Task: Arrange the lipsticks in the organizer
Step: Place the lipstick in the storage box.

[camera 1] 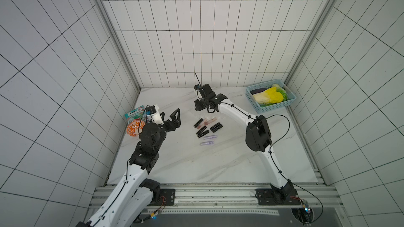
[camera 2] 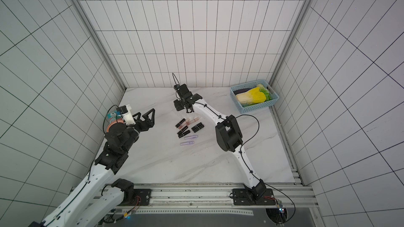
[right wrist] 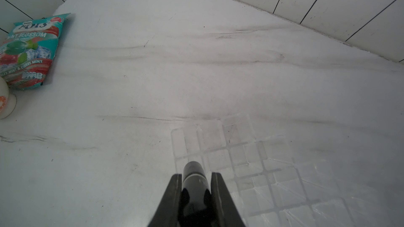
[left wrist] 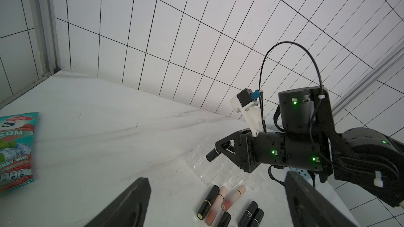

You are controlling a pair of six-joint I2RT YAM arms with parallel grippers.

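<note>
My right gripper (right wrist: 196, 176) is shut on a black lipstick (right wrist: 193, 170), holding it just above the near corner of the clear organizer (right wrist: 251, 153), whose square slots show nothing in them. In the left wrist view that lipstick (left wrist: 211, 156) sticks out of the right gripper (left wrist: 219, 147) over the organizer (left wrist: 218, 169). Several lipsticks lie loose on the marble in both top views: black ones (camera 1: 198, 123), pink ones (camera 1: 210, 120) and two lilac ones (camera 1: 210, 137). My left gripper (camera 1: 169, 116) hangs open and empty to the left of them.
A light-blue basket (camera 1: 253, 102) with a cabbage stands at the back right corner. An orange-patterned bowl (camera 1: 133, 129) and a candy bag (camera 1: 133, 113) sit against the left wall, behind my left arm. Tiled walls enclose three sides of the table.
</note>
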